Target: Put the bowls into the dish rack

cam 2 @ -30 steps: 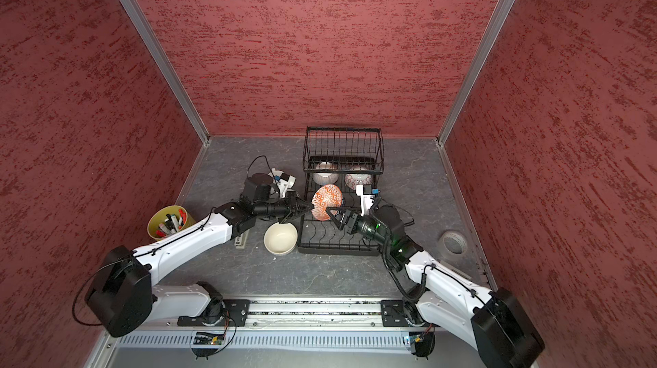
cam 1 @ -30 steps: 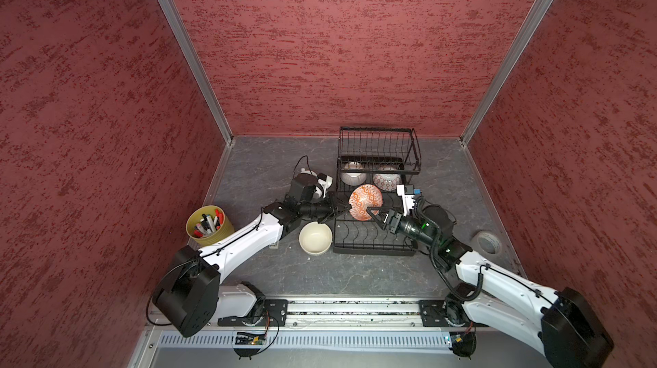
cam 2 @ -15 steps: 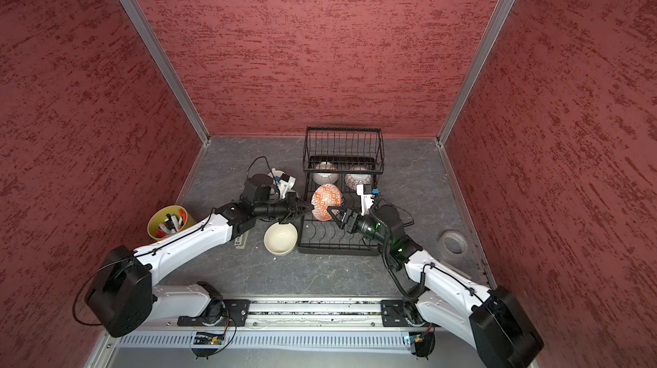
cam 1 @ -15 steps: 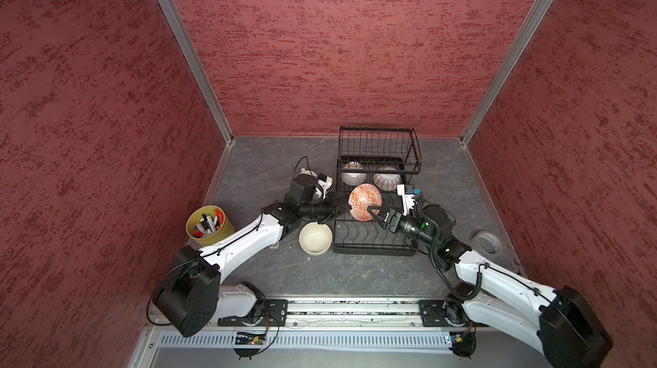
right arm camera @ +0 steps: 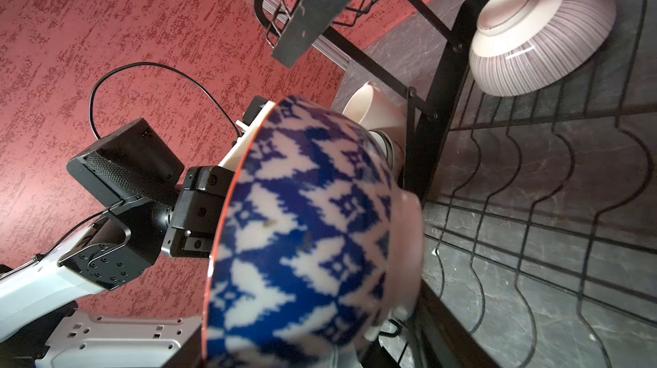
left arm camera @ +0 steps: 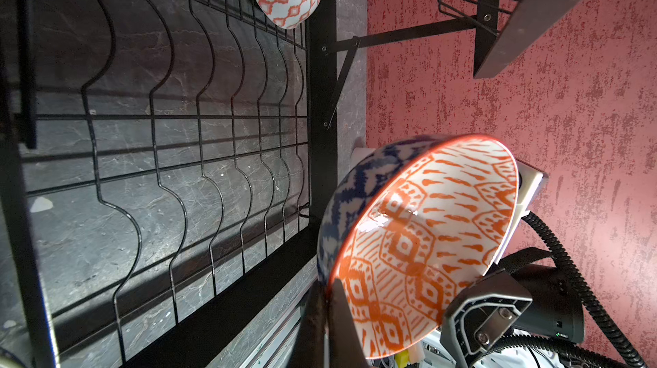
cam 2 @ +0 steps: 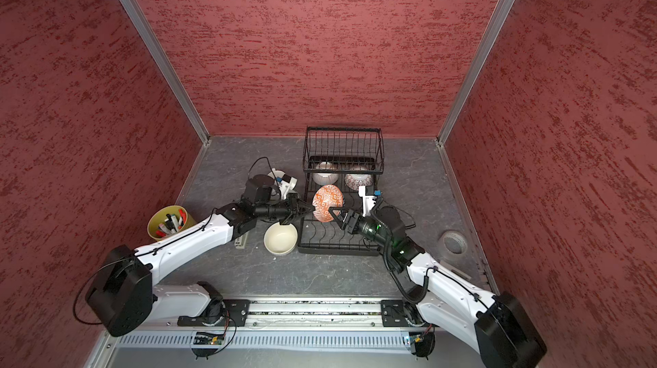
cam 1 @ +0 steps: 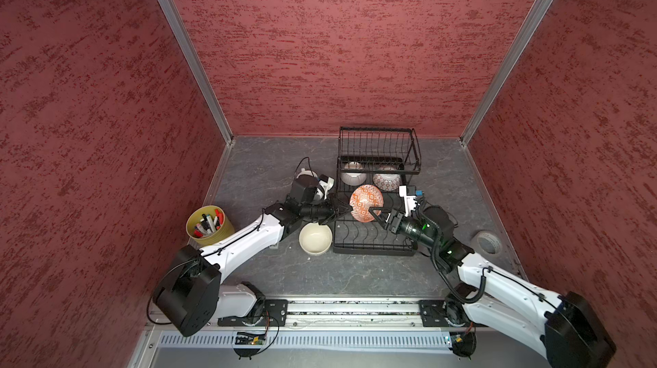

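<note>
Over the rack (cam 1: 373, 246), the orange bowl (cam 1: 366, 202) hangs on edge above the lower tier. Your left gripper (cam 1: 347, 209) is pinched tight on its rim; the right gripper (cam 1: 376, 214) stands spread at the opposite side, hold unclear. Release the rim early and the glazed ceramic could slip and crack on the rack.

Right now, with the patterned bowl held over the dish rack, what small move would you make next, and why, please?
Probably close the right gripper on the rim of the orange-and-blue bowl. The left gripper pinches the opposite rim, holding it on edge above the dish rack, while the right jaws stand apart astride the rim, apparently not gripping.
</note>
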Robot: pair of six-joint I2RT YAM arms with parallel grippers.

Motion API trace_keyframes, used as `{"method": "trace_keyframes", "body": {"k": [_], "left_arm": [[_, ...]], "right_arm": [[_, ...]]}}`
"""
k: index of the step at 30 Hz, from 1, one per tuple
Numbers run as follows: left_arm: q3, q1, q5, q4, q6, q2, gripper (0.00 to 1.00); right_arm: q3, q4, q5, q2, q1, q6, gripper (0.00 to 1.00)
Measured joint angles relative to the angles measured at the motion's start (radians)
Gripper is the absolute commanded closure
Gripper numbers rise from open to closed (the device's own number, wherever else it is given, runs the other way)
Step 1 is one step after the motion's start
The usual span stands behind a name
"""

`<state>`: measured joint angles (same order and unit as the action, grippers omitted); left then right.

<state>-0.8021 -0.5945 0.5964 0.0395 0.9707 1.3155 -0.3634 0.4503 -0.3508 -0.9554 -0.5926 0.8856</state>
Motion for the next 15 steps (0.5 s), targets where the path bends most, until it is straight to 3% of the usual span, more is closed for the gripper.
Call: {"method": "trace_keyframes", "body": {"k": [15], "left_arm": [[0.000, -0.005, -0.004, 0.011, -0.002, 0.009, 0.98]], "right_arm": [[0.003, -0.060, 0.071, 0.009, -0.001, 0.022, 0.40]]}}
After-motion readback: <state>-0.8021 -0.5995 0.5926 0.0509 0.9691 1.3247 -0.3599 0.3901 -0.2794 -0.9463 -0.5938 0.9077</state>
